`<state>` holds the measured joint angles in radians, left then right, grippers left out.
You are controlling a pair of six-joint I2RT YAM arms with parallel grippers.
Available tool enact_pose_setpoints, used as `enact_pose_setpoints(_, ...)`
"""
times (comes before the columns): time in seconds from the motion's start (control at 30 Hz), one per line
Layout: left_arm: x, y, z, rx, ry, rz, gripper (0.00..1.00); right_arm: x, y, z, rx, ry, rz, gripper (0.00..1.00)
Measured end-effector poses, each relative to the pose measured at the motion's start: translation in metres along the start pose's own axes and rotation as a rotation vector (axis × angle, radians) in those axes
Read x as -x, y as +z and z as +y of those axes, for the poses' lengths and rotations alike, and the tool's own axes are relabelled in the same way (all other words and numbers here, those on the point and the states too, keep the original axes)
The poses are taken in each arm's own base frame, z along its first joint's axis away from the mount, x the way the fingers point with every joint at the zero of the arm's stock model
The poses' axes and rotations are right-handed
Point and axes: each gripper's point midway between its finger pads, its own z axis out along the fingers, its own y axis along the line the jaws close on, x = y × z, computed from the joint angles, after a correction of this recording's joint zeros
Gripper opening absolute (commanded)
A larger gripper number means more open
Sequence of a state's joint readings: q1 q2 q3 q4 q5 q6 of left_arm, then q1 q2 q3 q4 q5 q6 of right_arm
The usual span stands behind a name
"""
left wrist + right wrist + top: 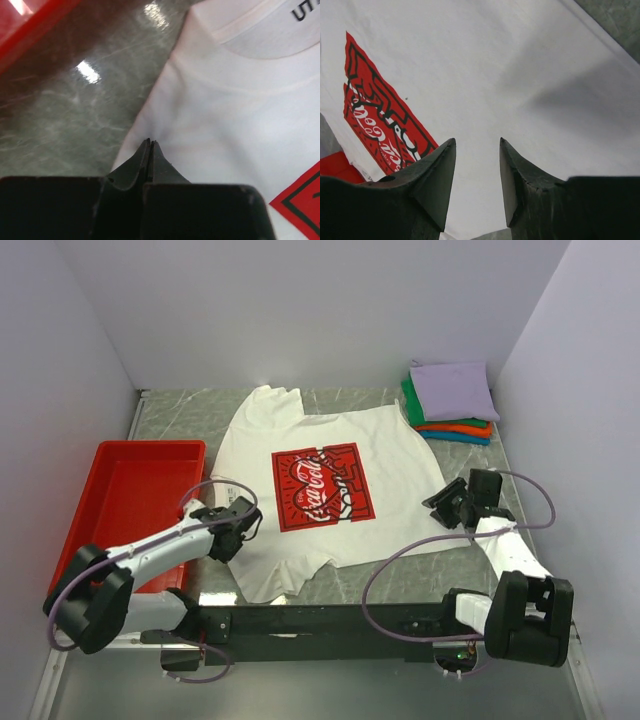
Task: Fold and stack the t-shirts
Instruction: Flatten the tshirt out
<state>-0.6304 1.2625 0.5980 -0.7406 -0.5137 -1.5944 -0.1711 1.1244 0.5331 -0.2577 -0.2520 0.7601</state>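
Folding of the white t-shirt [300,430] is set up: left pincer [150,142] pressed together at its lower-left edge (grip unclear), right pincer [477,141] held apart; a matching pinch is needed.

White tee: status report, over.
Left gripper shut at white tee edge, grip unconfirmed. Right gripper open above it. Tee spread, unfolded. Nothing in the way.

You have five tees: one white tee [400,490] spread flat, four stacked, namely lavender [452,390], green [409,402], orange [455,427], teal [460,437]. One tray [150,447]. Two grippers: left gripper [243,523], right gripper [445,505].
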Motion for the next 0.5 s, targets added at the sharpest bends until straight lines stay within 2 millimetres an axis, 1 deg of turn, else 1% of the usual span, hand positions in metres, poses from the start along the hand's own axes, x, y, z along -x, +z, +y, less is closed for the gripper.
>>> enact_pose_setpoints(0.07,-0.001,-0.004,0.006,-0.003,-0.002,0.016,0.01,0.000,0.002,0.000,-0.004,-0.005,0.005,0.48)
enact_pose_setpoints(0.13,0.001,-0.010,0.004,-0.029,-0.001,0.025,0.01,0.002,0.003,0.000,-0.009,-0.012,0.002,0.49)
enact_pose_setpoints(0.17,0.002,-0.013,0.002,-0.043,0.004,0.028,0.04,0.002,0.003,0.000,-0.012,-0.018,0.000,0.50)
enact_pose_setpoints(0.2,0.003,-0.016,-0.001,-0.059,0.011,0.031,0.09,0.004,0.002,0.000,-0.017,-0.025,-0.007,0.50)
enact_pose_setpoints(0.23,0.004,-0.021,-0.005,-0.080,0.021,0.034,0.22,0.006,0.001,0.000,-0.020,-0.029,-0.011,0.52)
enact_pose_setpoints(0.3,0.008,-0.030,-0.012,-0.130,0.033,0.039,0.34,0.008,-0.002,-0.001,-0.029,-0.038,-0.025,0.52)
enact_pose_setpoints(0.33,0.010,-0.034,-0.015,-0.154,0.035,0.039,0.38,0.008,-0.004,-0.001,-0.032,-0.041,-0.030,0.52)
enact_pose_setpoints(0.4,0.014,-0.045,-0.021,-0.212,0.039,0.041,0.37,0.008,-0.009,-0.001,-0.034,-0.048,-0.035,0.52)
enact_pose_setpoints(0.5,0.017,-0.058,-0.024,-0.271,0.054,0.052,0.37,0.006,-0.018,0.001,-0.020,-0.061,-0.043,0.52)
